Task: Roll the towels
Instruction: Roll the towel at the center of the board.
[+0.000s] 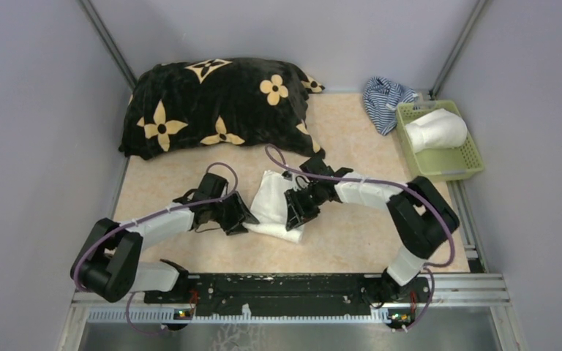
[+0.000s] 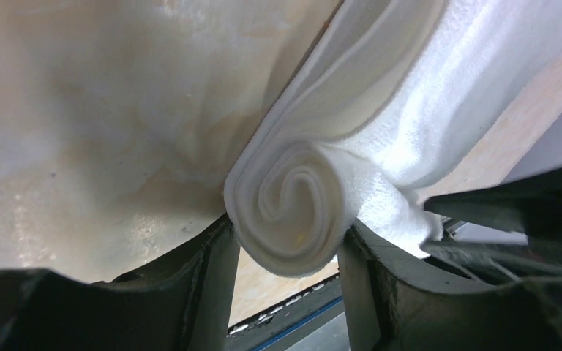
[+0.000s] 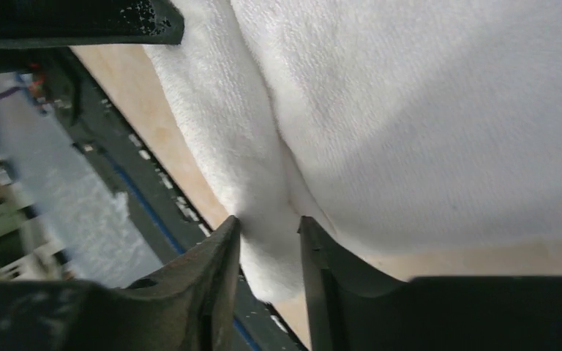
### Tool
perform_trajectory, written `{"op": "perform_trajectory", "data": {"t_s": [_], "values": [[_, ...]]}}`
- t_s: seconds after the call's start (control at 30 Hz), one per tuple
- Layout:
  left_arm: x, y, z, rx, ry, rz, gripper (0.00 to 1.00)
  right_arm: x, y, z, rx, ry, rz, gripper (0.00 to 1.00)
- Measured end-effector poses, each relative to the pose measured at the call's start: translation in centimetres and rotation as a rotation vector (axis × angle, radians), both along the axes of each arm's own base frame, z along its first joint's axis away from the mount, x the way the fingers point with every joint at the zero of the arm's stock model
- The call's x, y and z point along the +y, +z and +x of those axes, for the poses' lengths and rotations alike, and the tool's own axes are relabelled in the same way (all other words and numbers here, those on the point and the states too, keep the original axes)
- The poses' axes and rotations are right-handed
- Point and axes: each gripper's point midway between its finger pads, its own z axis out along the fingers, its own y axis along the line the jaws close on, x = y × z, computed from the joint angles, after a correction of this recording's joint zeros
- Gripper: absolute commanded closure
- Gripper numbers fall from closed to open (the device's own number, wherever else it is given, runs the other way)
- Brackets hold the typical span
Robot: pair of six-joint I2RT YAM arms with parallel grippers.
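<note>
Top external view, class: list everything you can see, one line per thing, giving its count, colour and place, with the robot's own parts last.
towel on table: one, white, table centre, partly rolled, between both claws
rolled towel: one, white, inside basket
basket: one, light green, far right
pillow: one, black with tan flowers, far left
striped garment: one, blue and white, crumpled beside basket
table: one, beige
left claw: one, black, astride the roll's left end
right claw: one, black, pinching the towel's right side
</note>
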Motion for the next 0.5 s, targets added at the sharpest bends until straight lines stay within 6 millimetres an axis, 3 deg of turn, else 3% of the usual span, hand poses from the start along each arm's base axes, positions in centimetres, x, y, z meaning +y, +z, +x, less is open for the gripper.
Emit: {"op": "perform_trajectory", "data": {"t_s": [0.03,0.13,0.27,0.5], "values": [[-0.1,0.0,0.2,0.004,0.001,0.001,0.43,-0.3,0.6,0.3,-0.059,-0.003,-0.023,0.55],[-0.4,0.0,0.8,0.012,0.001,0.005,0.43,-0.6,2.6,0.7,-0.270,0.025,-0.095,0.52],[-0.7,-0.1,1.2,0.022,0.000,0.008,0.43,1.1,5.0,-0.3,-0.525,0.123,-0.130,0.52],[-0.9,-0.1,1.5,0.039,-0.003,0.013,0.42,2.6,5.0,-2.7,-0.765,0.274,-0.212,0.52]]}}
